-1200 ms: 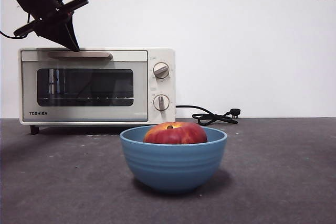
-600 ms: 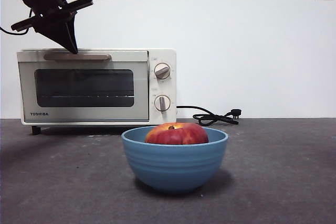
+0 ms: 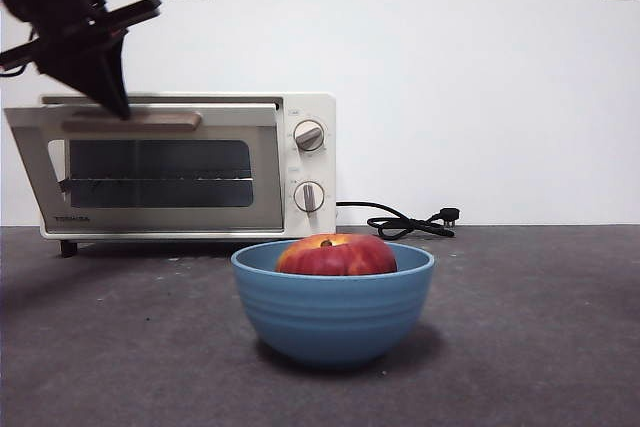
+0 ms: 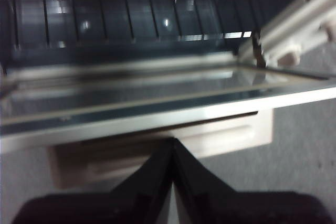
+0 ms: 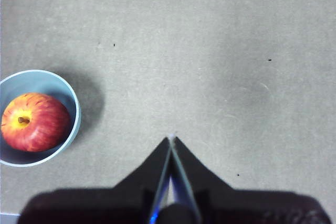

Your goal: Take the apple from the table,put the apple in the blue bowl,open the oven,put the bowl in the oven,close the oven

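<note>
Left tool (image 3: 118, 107), jaws closed, hooked on oven (image 3: 300, 162) handle (image 3: 130, 122); door partly tipped open. Apple (image 3: 336, 255) sits in bowl (image 3: 333, 302) before oven. I worry tip slips off handle, door snapping back. Right tool (image 5: 170, 139) closed, idle above desk (image 5: 210, 51).

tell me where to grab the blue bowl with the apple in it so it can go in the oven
Probably the blue bowl is best gripped at its rim on the side away from the oven, coming down from above with one finger inside, one outside. The apple fills the middle, leaving only a gap near the wall, and the round outside looks too wide to span. The right hand is nearest, shut.
</note>
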Controlling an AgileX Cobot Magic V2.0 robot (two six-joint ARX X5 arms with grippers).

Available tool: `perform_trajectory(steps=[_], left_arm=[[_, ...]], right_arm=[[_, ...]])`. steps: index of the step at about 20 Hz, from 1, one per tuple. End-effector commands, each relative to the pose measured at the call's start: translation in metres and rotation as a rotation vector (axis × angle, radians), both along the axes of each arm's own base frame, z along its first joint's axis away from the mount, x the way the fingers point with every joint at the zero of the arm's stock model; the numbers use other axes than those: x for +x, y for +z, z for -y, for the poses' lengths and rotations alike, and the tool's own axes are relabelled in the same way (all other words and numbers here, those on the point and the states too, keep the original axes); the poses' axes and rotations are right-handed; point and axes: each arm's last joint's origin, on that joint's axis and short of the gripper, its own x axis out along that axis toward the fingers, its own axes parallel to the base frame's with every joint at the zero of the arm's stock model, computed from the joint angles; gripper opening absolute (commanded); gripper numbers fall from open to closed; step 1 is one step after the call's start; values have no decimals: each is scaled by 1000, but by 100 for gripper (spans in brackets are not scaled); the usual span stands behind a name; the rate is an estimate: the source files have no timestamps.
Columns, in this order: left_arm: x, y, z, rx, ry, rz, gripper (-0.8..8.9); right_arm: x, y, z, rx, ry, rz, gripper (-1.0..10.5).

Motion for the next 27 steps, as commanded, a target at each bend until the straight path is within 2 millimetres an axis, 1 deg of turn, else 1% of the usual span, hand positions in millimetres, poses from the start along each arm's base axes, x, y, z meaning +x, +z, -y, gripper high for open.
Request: perform_trajectory(steps=[1,4,11,22,27], left_arm=[[-10,-33,-7,36,31,-55,-8],[-22,-38,-9,22,50,-49,-8],[-27,-49,-9,12,69,-94,-9],[-40,-89,-10,12,78,-142,-8],[-49,-110,-11,14,81,-170,-9]], right_arm=[[0,-3,0,-11,-1,-4,-8],[0,-3,0,-15,5,-3,-8],[0,-3,0,-30,19,-7,-8],[0,-3,0,-30,20,-10,-8],[-1,-3,0,-23,27,-20,-8]])
